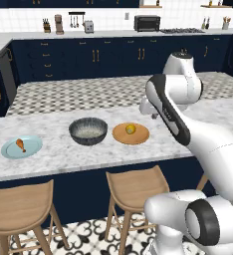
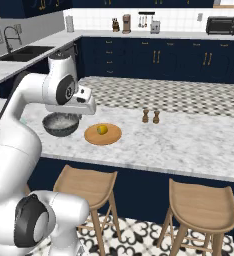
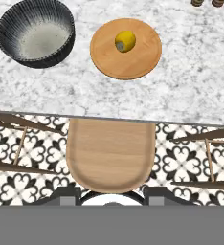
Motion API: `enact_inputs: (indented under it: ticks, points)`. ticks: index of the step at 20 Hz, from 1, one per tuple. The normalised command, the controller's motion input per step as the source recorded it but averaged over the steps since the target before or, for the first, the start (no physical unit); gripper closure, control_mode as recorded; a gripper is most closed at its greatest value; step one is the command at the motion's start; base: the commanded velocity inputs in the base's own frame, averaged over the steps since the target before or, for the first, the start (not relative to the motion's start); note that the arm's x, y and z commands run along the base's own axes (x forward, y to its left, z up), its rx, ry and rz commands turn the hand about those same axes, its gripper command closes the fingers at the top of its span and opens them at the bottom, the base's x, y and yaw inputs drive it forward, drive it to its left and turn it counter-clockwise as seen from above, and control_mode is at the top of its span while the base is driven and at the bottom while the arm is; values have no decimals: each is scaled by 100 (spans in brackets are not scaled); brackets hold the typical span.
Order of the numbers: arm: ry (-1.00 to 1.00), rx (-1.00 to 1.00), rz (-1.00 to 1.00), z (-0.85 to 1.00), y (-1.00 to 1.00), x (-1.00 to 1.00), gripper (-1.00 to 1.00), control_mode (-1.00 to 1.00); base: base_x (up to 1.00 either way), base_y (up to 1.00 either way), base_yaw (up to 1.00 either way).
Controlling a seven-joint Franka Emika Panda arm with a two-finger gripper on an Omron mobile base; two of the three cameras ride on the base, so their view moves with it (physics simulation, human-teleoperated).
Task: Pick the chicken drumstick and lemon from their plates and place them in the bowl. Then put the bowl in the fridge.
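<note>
The chicken drumstick (image 1: 20, 145) lies on the pale blue plate (image 1: 33, 147) at the left of the marble counter. The dark ribbed bowl (image 1: 88, 131) (image 2: 61, 124) (image 3: 36, 32) stands empty in the middle. To its right, the lemon (image 1: 130, 129) (image 2: 102, 129) (image 3: 125, 41) rests on the orange-tan plate (image 1: 138, 137) (image 2: 111, 137) (image 3: 138, 62). My gripper (image 2: 87, 108) (image 3: 111, 195) hangs high over the counter's front edge, nearer me than the bowl and lemon. Its fingertips (image 3: 68, 194) stand apart with nothing between them. The fridge is out of view.
Wooden stools (image 1: 135, 187) (image 2: 92, 185) (image 3: 111, 153) stand under the counter's front edge, one directly below the hand. Two small shakers (image 2: 150, 116) stand to the right behind the orange-tan plate. Navy cabinets line the far wall.
</note>
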Motion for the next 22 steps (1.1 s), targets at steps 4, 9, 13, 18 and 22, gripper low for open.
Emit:
enact_inputs:
  ticks: [4,9,13,18,22]
  points:
    - [-2,4,-1,-3,-1,-63,-100,-100,0,0,0]
    - [9,5,-7,-34,-1,-43,-100,-100,0,0,0]
    - [37,0,-11,-45,-2,74,-100,-100,0,0,0]
    - [24,5,-2,-10,-20,95,-100,-100,0,0,0]
    - [18,9,-13,-24,0,61,-100,-100,0,0,0]
